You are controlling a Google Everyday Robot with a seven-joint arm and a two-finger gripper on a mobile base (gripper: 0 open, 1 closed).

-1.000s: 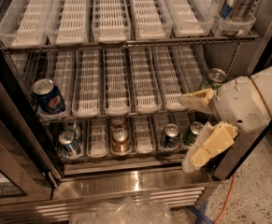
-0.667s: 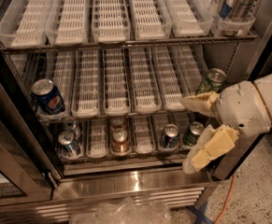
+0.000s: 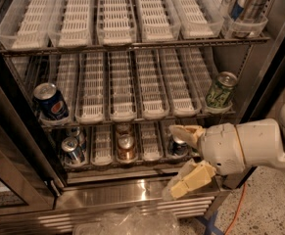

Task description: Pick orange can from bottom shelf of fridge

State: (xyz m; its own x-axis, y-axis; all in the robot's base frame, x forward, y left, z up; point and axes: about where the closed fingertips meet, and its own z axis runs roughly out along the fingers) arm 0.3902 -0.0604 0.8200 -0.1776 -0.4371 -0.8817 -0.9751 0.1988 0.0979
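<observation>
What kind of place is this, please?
Probably a shop or office pantry: a drinks fridge, wire racks with white lanes, a blue can, a green can, the orange can. The open gripper is by the bottom shelf, right side.

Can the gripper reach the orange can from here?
Probably yes: the gripper, open, sits right of the orange can at the front of the bottom shelf; the can's front looks unblocked.
</observation>
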